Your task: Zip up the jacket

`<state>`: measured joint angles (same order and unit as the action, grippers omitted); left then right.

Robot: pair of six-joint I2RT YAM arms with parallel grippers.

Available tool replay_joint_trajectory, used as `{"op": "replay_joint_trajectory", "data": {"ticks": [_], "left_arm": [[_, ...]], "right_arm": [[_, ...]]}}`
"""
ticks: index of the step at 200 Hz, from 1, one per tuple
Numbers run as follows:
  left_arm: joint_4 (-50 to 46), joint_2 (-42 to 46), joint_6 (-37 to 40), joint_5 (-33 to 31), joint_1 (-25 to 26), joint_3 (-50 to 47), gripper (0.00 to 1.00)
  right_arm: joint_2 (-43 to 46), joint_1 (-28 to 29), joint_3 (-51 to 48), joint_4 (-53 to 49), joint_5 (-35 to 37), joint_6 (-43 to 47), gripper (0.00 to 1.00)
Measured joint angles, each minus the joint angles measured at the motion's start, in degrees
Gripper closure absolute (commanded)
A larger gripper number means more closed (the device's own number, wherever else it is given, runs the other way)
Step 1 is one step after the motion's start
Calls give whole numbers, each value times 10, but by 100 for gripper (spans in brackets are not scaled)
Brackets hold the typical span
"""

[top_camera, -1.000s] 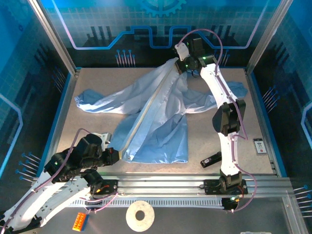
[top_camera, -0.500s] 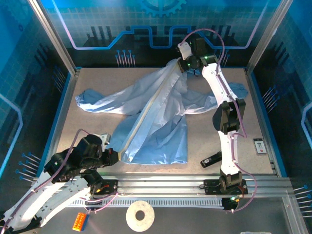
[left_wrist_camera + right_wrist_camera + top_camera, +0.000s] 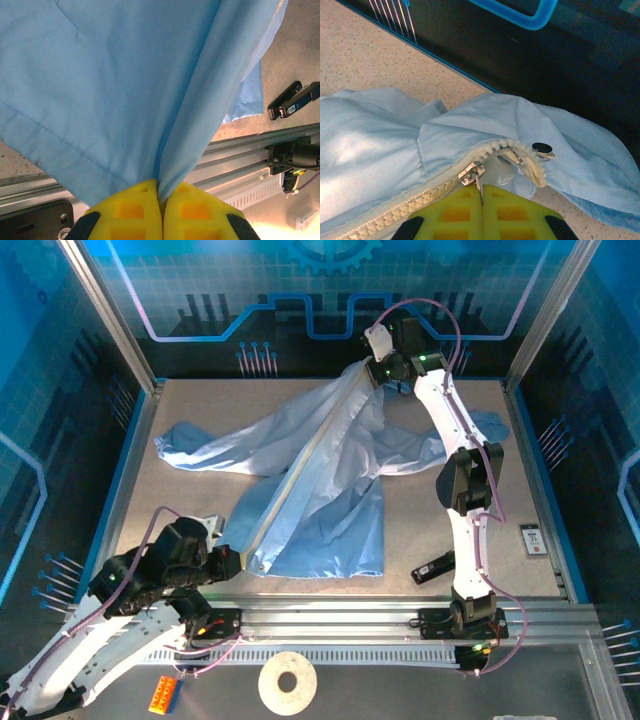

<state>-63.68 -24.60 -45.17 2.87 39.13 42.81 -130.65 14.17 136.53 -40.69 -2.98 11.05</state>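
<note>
The light blue jacket (image 3: 320,470) lies spread across the table, its pale zipper strip (image 3: 300,475) stretched in a straight line from near left to far right. My left gripper (image 3: 232,562) is shut on the jacket's bottom hem (image 3: 165,150) at the near end of the strip. My right gripper (image 3: 372,370) is at the far end by the collar, shut on the metal zipper pull (image 3: 478,181). The slider (image 3: 471,173) sits close to the top of the zipper teeth, beside a dark snap button (image 3: 542,148).
A black handheld device (image 3: 436,566) lies on the table near the right arm's base, seen also as the black device (image 3: 294,100) in the left wrist view. A white tape roll (image 3: 287,682) and an orange block (image 3: 163,693) sit below the front rail. Blue walls close in behind.
The right gripper has drawn the zipper pull a little farther toward the back wall, and the jacket's hem shifted slightly. The left gripper has kept its hold.
</note>
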Motion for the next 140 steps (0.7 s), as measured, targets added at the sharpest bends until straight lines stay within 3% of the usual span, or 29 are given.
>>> {"op": "replay_joint_trajectory", "data": {"ticks": [66,140], "left_arm": [[-10,12,-15,-19,0,0,100],[-33,12,-15,-24,0,0,100]], "right_arm": [[-1,2,-6,12,16,10,100],[8,28,-132,108,92,62,100]]}}
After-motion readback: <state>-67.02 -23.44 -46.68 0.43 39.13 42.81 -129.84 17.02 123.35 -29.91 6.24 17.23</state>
